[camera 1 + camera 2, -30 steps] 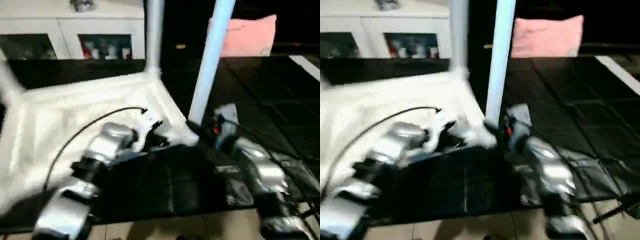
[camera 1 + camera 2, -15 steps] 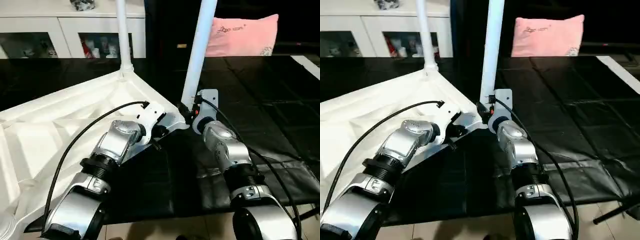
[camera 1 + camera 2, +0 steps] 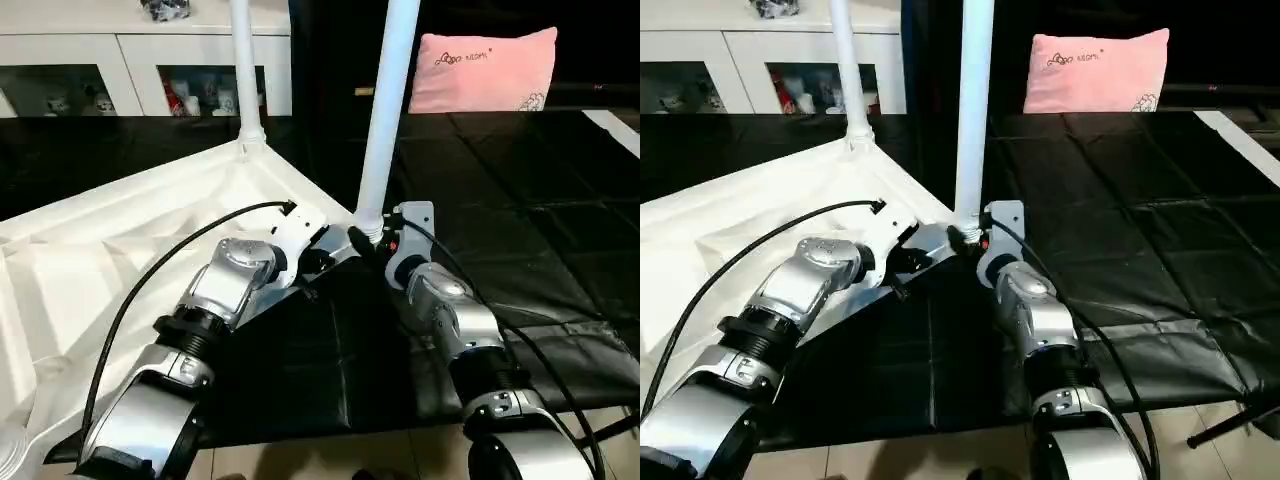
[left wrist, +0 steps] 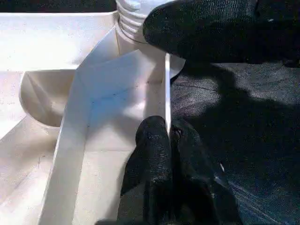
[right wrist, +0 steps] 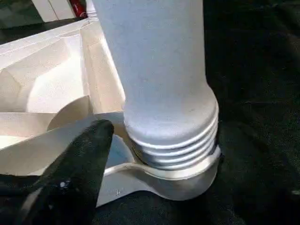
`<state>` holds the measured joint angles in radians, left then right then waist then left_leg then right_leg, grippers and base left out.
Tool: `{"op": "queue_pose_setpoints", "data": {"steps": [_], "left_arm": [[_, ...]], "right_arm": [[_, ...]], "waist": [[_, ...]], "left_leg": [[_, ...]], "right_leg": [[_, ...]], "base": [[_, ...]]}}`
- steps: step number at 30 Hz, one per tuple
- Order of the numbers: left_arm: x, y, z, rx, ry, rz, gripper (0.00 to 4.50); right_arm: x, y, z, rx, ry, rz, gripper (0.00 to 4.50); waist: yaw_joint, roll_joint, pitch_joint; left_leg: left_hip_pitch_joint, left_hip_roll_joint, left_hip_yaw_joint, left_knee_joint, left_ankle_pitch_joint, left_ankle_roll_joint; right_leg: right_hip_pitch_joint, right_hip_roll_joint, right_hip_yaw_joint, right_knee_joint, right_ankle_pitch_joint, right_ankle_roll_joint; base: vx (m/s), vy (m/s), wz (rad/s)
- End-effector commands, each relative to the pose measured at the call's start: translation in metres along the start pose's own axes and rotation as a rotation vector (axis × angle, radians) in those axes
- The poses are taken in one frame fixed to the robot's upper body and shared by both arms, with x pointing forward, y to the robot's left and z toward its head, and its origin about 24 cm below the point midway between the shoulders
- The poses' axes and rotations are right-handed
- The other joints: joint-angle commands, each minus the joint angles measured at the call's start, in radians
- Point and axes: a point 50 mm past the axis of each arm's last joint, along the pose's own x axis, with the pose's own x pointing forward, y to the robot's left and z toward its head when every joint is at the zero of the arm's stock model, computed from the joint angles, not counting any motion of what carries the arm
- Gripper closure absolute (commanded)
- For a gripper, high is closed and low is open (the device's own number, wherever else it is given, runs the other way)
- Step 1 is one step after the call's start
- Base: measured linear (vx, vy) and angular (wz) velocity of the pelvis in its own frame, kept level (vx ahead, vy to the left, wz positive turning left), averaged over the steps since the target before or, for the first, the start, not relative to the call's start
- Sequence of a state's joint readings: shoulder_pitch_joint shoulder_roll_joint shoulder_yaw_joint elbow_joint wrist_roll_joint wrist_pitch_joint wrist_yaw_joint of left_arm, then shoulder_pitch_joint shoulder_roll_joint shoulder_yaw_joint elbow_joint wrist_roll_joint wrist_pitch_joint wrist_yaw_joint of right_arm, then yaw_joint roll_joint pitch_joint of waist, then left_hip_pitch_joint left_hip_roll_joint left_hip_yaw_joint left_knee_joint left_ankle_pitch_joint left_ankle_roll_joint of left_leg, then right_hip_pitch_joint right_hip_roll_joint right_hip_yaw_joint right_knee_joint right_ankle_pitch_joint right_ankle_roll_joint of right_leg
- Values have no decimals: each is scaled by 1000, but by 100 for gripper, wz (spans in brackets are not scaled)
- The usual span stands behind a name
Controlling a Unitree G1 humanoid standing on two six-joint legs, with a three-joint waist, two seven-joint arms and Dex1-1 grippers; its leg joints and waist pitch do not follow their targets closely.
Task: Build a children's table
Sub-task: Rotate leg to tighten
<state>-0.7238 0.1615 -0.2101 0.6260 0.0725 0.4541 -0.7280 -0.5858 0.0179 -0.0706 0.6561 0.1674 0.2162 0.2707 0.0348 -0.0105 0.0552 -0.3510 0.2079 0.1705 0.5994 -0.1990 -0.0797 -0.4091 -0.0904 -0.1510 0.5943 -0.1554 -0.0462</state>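
Observation:
The children's table lies upside down: its white ribbed tabletop (image 3: 100, 260) rests on a black mat. One white leg (image 3: 243, 70) stands in the far corner socket. Another leg (image 3: 385, 110) stands in the near corner socket (image 5: 187, 173), its ribbed end seated in the ring. My left gripper (image 4: 167, 133) is shut on the tabletop's thin rim just beside that corner. My right gripper (image 3: 368, 238) is at the foot of the near leg, open. One black finger (image 5: 79, 159) stands off the leg (image 5: 159, 70) with a gap.
A pink pillow (image 3: 485, 70) lies at the back right. A white cabinet with glass doors (image 3: 140, 70) runs along the back left. The black mat (image 3: 500, 200) stretches to the right, and pale floor tiles (image 3: 300, 465) show at the near edge.
The near leg now stands more upright in its socket. My right gripper's fingers have spread away from the leg. The left gripper keeps its hold on the rim.

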Motion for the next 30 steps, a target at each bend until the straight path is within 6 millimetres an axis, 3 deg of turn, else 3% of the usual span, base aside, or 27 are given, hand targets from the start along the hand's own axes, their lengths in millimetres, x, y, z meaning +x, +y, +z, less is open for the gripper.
{"op": "queue_pose_setpoints", "data": {"steps": [1, 5, 18, 19, 20, 21, 22, 23, 25, 27, 29, 30], "left_arm": [[-4, 1, 31, 70, -109, 1, 450], [-4, 1, 31, 70, -109, 1, 450], [-5, 3, 29, 83, -105, -3, 450], [-16, 7, 15, 163, -79, -119, 450], [-16, 7, 15, 163, -79, -119, 450], [-32, 10, -4, 254, -27, -271, 450], [-35, 10, -8, 271, -15, -302, 450], [-35, 10, -8, 271, -15, -302, 450], [-35, 11, -8, 270, -15, -301, 450], [-35, 11, -8, 271, -15, -300, 450], [-36, 12, -7, 275, -18, -306, 450], [-37, 12, -8, 282, -19, -314, 450]], "right_arm": [[0, 3, -6, 9, 32, 17, 36], [0, 3, -6, 9, 32, 17, 2], [-2, 2, -6, 10, 15, 33, 2], [-26, -25, 7, -74, -28, 188, 2], [-26, -25, 7, -74, -28, 188, 2], [-61, -47, 21, -204, -25, 404, 2], [-69, -49, 23, -232, -14, 454, 2], [-69, -49, 22, -232, -14, 455, 2], [-70, -49, 21, -234, -10, 462, 2], [-70, -49, 22, -239, -9, 463, 2], [-74, -50, 24, -246, -14, 488, 2], [-76, -49, 25, -247, -16, 511, 2]], "waist": [[5, 7, -78], [5, 7, -76], [5, 7, -76], [6, 8, -76], [17, -11, -76], [22, -5, -76], [27, -7, -79], [26, -11, -77], [25, -6, -75], [28, -6, -68], [36, 0, -70], [38, -2, -71]], "left_leg": [[-3, 23, -5, -63, -117, 53], [-3, 22, -4, -64, -127, 54], [-3, 23, -5, -64, -130, 51], [-3, 23, -5, -65, -132, 53], [-7, 18, -4, -63, -136, 81], [-5, 24, -6, -63, -120, 103], [-6, 25, -5, -59, -110, 117], [-9, 28, -5, -61, -92, 133], [-9, 23, -2, -60, -105, 112], [-1, 22, 0, -63, -141, 79], [11, 30, -1, -64, -159, 65], [12, 34, -2, -66, -156, 63]], "right_leg": [[72, -67, 71, -68, -210, -170], [72, -68, 70, -72, -235, -163], [70, -68, 70, -72, -240, -160], [70, -68, 70, -73, -241, -160], [86, -66, 69, -75, -247, -130], [80, -65, 72, -73, -210, -131], [85, -63, 74, -68, -177, -124], [77, -64, 77, -57, -138, -137], [74, -67, 71, -64, -210, -140], [69, -70, 68, -85, -348, -118], [59, -71, 70, -89, -359, -129], [59, -70, 73, -84, -333, -140]], "base": [[0, 0, 0], [0, 0, 0], [0, 0, 0], [0, 0, 0], [0, 0, 0], [0, 0, 0], [0, 0, 0], [0, 0, 0], [0, 0, 0], [0, 0, 0], [0, 0, 0], [0, 0, 0]]}}
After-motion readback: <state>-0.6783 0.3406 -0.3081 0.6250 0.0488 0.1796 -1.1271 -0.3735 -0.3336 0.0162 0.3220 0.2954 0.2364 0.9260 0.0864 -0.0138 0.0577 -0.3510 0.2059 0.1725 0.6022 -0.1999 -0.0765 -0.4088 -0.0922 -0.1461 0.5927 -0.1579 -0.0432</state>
